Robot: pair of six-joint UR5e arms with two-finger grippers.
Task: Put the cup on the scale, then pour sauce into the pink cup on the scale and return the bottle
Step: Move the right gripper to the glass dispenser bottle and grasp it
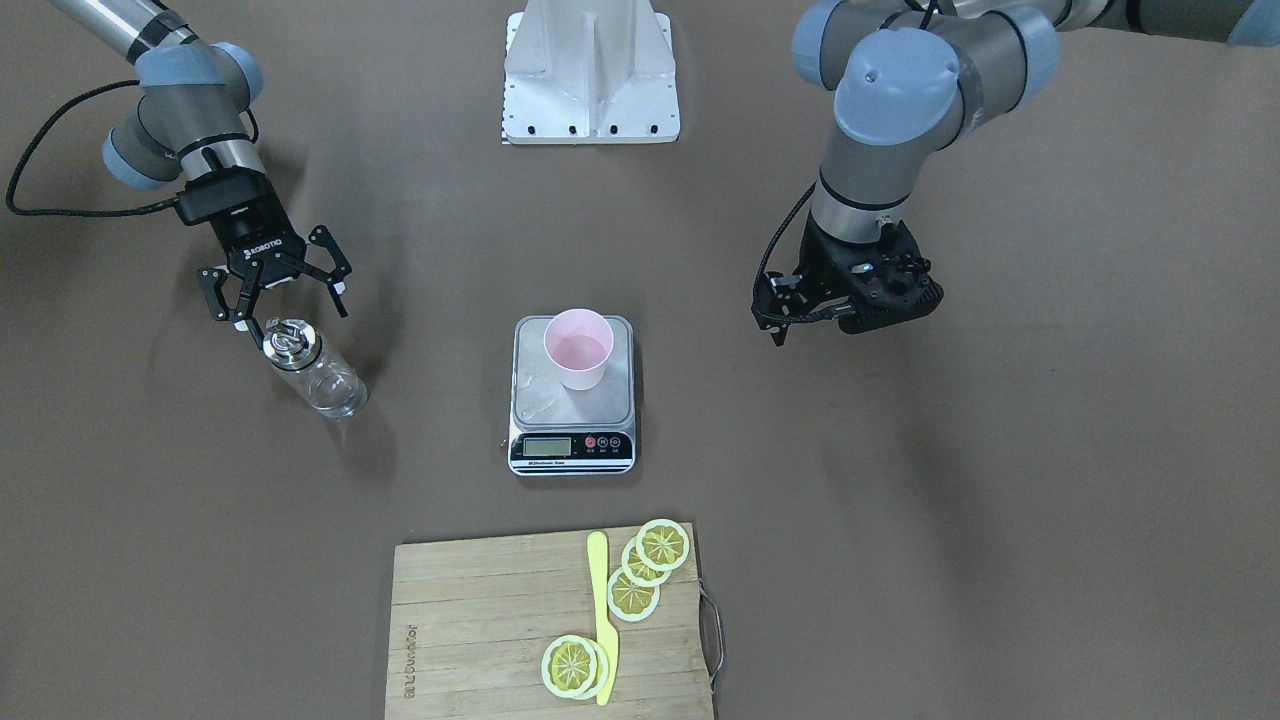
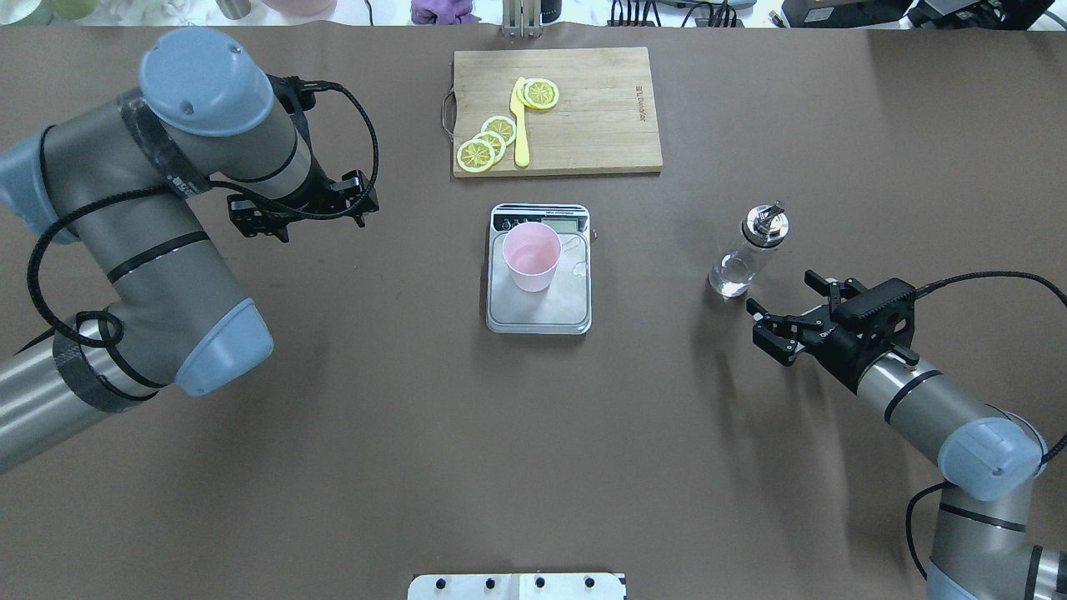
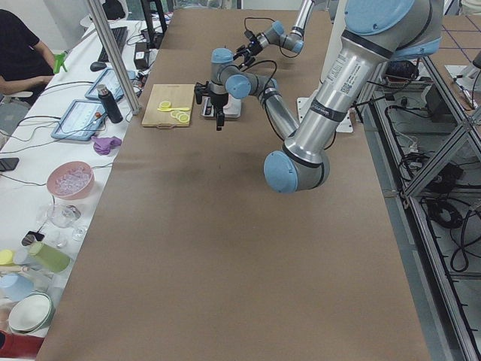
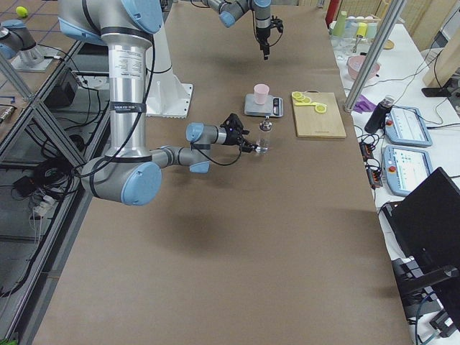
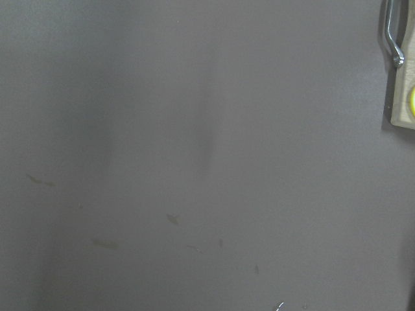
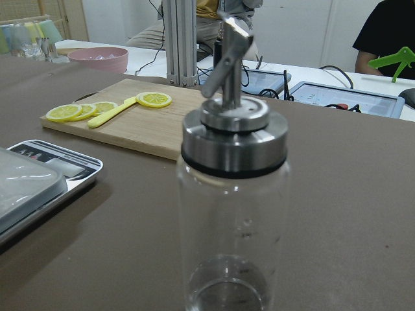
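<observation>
Both arms same build: matt grey joint housings w/ pale-blue round end caps, tiny screws in cap faces, thin black seam rings, brushed-silver tube sections. The left arm [image 2: 158, 258] has dark tape wrapped round its silver tube, and a black braided cable [image 2: 367, 142] loops off it. The right arm [image 2: 942, 408] has a similar black cable. The right gripper [image 1: 290, 308] is black, linkage-type fingers, white "ROBOTIQ" lettering on body. The left gripper [image 1: 778, 325] is black too. The base [image 1: 590, 70] is white metal, row of dark screw holes along edge.
</observation>
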